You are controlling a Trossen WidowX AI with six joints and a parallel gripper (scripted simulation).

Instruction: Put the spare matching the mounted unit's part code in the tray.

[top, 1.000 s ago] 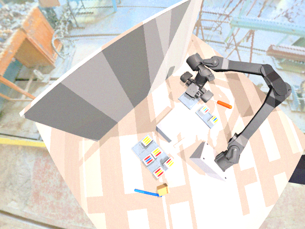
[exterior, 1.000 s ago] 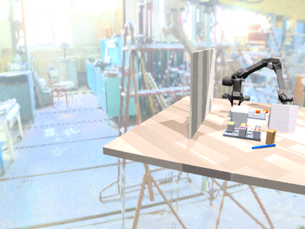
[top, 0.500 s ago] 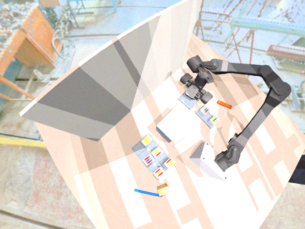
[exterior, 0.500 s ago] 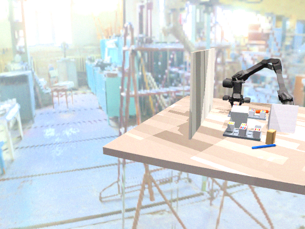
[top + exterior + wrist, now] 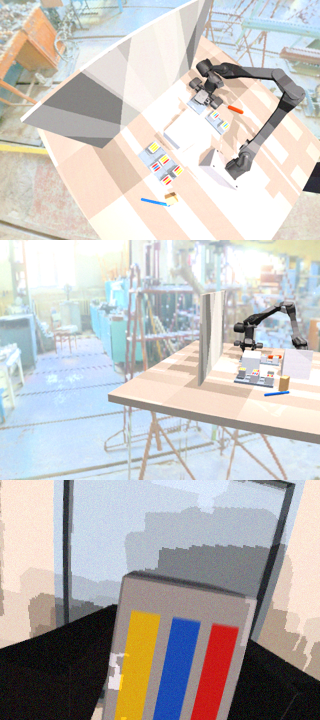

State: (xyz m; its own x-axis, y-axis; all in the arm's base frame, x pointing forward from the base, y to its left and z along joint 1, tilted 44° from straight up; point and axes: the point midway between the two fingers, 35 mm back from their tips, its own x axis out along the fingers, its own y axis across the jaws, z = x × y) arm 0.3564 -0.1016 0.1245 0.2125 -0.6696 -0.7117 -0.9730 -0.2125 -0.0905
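A grey spare (image 5: 170, 595) with yellow, blue and red stripes stands between the fingers of my gripper (image 5: 166, 624) (image 5: 243, 349). The fingers look slightly parted from its sides, so the gripper is just open around it. The shallow blue-grey tray (image 5: 194, 105) (image 5: 102, 520) lies below and ahead of the spare. Whether its base touches the tray floor is hidden. A small rack (image 5: 216, 125) holds two striped spares, and a larger rack (image 5: 148, 158) (image 5: 254, 383) holds several striped blocks. No printed code on the back of a mounted unit can be read in these views.
A white box (image 5: 184, 129) (image 5: 251, 360) stands between the tray and the larger rack. A tall wall panel (image 5: 144, 69) (image 5: 211, 335) runs beside them. A white upright block (image 5: 219, 171) (image 5: 297, 364), orange-handled screwdriver (image 5: 235, 109), wooden block (image 5: 171, 198) and blue pen (image 5: 154, 201) are also on the table.
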